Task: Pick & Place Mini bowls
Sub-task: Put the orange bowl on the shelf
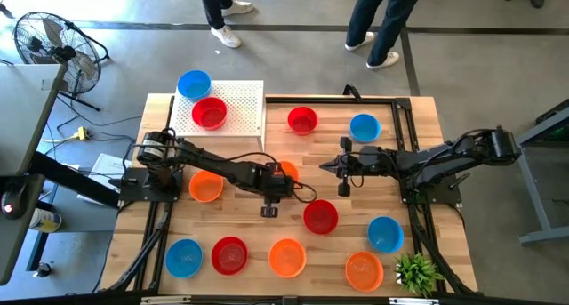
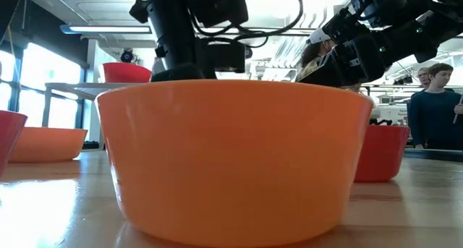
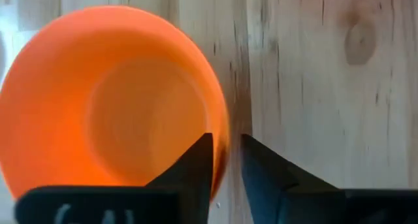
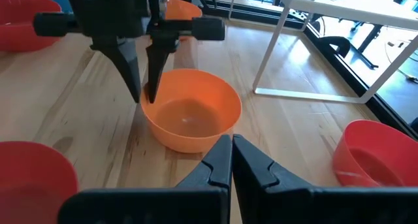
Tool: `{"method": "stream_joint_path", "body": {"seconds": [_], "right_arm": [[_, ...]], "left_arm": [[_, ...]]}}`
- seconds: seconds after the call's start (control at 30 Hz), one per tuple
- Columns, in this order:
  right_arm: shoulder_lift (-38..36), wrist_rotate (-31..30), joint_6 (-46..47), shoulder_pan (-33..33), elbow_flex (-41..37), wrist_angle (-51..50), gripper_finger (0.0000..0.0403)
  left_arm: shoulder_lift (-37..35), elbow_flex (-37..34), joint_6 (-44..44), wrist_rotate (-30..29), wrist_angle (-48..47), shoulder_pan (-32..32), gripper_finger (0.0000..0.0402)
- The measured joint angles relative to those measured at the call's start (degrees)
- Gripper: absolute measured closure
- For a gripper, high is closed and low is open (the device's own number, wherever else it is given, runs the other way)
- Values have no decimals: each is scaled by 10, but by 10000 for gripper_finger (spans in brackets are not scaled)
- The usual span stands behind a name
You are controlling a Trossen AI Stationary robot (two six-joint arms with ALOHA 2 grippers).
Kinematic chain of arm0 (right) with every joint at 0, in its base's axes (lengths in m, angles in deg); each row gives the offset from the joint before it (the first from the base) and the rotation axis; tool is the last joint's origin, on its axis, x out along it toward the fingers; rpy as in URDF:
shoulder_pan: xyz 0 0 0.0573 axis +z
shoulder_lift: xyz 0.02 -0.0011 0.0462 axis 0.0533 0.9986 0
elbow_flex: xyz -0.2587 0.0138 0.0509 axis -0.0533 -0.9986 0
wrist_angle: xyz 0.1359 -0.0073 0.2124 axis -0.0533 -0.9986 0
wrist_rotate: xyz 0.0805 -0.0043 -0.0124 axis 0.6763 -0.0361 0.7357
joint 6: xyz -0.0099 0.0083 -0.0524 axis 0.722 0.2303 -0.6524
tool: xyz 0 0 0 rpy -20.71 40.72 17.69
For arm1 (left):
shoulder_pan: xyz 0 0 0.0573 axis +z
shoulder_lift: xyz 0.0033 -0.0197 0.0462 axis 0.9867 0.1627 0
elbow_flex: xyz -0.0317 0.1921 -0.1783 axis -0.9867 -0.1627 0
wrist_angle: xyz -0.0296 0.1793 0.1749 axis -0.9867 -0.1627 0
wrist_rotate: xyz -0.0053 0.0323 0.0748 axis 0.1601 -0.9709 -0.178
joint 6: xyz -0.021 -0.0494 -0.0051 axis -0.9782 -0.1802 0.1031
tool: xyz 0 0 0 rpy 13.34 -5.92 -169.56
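Observation:
An orange mini bowl [image 4: 192, 113] stands upright on the wooden table at its middle. In the high view it [image 1: 287, 170] is mostly hidden under my left gripper [image 1: 276, 180]. My left gripper [image 4: 144, 98] is closing on its rim. My right gripper [image 1: 327, 166] hovers shut and empty just to the right of that bowl, its fingers [image 4: 232, 155] pointing at it. Other red, blue and orange mini bowls rest on their bases around the table. A red one [image 1: 210, 114] and a blue one [image 1: 194, 83] sit on the white perforated stand [image 1: 244, 105]. My left gripper is about to pinch the orange bowl's rim [image 3: 224, 145] on its near-left side, one finger [image 3: 196, 168] inside the bowl and the other [image 3: 264, 175] outside. The fingers come from above, slanting in from the table's left. The bowl sits upright with its base on the table.
Close by are an orange bowl [image 1: 205, 186] to the left, a red one [image 1: 320, 216] to the near right, and a red [image 1: 302, 120] and a blue one [image 1: 364, 127] farther back. Several bowls line the near edge, one [image 2: 231, 161] filling the low view. A green plant [image 1: 416, 271] stands at the near right corner.

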Motion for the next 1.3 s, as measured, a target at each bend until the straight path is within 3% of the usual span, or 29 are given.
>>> {"method": "stream_joint_path", "body": {"seconds": [0.23,0.37,0.7,0.77,0.83,1.0,1.3], "right_arm": [[0,0,0,0,0,0,403],[0,-1,-2,0,0,0,403],[0,-1,-6,0,0,0,403],[0,0,-7,0,0,0,403],[0,0,-7,0,0,0,403],[1,0,-6,0,0,-3,403],[1,3,-6,0,0,-2,402]], "left_arm": [[2,-1,5,-3,0,0,389],[0,13,12,-3,-21,0,394],[-41,161,66,-8,-114,11,399],[-55,184,67,-6,-167,23,399],[-65,214,72,-8,-162,38,400],[-101,281,73,-27,-254,99,400],[-107,408,83,-38,-396,277,401]]}}
